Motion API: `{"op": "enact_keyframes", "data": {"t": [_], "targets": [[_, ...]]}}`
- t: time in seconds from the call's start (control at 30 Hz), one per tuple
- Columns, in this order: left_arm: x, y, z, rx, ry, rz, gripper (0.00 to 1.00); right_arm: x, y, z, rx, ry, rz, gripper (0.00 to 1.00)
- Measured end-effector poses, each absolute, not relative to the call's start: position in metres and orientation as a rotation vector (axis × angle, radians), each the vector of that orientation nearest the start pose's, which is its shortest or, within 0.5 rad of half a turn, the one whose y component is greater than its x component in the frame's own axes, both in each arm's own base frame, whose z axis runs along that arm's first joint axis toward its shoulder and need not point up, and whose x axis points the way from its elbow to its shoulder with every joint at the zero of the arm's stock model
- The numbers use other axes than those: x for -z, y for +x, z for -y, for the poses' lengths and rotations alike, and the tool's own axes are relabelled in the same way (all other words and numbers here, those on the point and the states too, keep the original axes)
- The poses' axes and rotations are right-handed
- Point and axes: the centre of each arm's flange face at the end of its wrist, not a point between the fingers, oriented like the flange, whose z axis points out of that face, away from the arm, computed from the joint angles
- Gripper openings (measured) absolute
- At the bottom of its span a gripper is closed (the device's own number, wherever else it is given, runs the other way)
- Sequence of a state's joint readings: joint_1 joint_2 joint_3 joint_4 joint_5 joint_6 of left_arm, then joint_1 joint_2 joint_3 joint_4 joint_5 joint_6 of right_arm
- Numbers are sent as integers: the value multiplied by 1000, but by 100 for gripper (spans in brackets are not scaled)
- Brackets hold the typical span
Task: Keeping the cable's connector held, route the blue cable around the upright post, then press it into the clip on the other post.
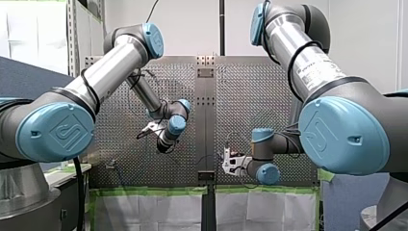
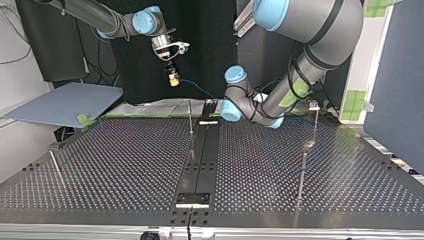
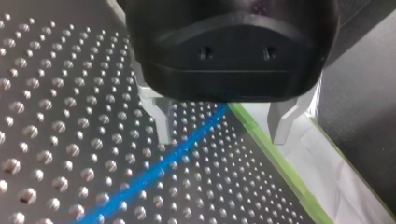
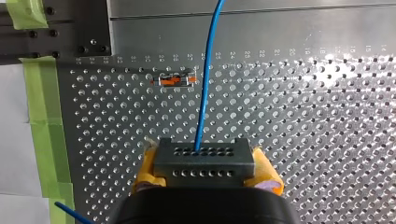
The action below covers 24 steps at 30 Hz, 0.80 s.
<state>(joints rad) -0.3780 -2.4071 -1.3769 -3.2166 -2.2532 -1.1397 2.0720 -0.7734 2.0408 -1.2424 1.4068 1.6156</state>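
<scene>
Right wrist view: my right gripper, yellow-padded, is clamping the grey rectangular connector block from both sides, holding it well above the perforated metal table. The thin blue cable is leaving the connector's upper row of holes and running straight ahead of the gripper, its long axis in line with the fingers' reach. Left wrist view: my left gripper is hovering low over the table with its pale metal fingers standing apart, gripping nothing. The blue cable is hanging in the air above the plate, slanting through the gap between the fingers toward the green-taped table edge. So the slack is sitting directly under my left gripper, the nearer arm for it, crossing the gap at a slant rather than square. Top view: the connector is hanging high at the far side, the cable trailing down toward my left arm. A thin upright metal post is standing near the centre line. Another post is standing at the view's right with a small fitting on top, probably the clip, too small to confirm. Judgement: routing is not yet begun; the next move is calling for the left fingers to descend and close on the cable.
</scene>
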Motion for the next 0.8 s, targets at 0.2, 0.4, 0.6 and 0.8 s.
{"op": "enact_keyframes", "data": {"t": [0.2, 0.4, 0.6, 0.8], "targets": [[-85, 547, 302, -773, 577, -2165, 99, 17, 380, 381, -1694, 1698, 878, 0], [-84, 540, 310, -741, 601, -2180, 99, 17, 380, 381, -1695, 1698, 877, 0], [-84, 533, 320, -706, 593, -2189, 99, 17, 380, 381, -1695, 1697, 876, 0], [-82, 530, 330, -629, 567, -2193, 99, 17, 380, 380, -1695, 1699, 876, 0]]}}
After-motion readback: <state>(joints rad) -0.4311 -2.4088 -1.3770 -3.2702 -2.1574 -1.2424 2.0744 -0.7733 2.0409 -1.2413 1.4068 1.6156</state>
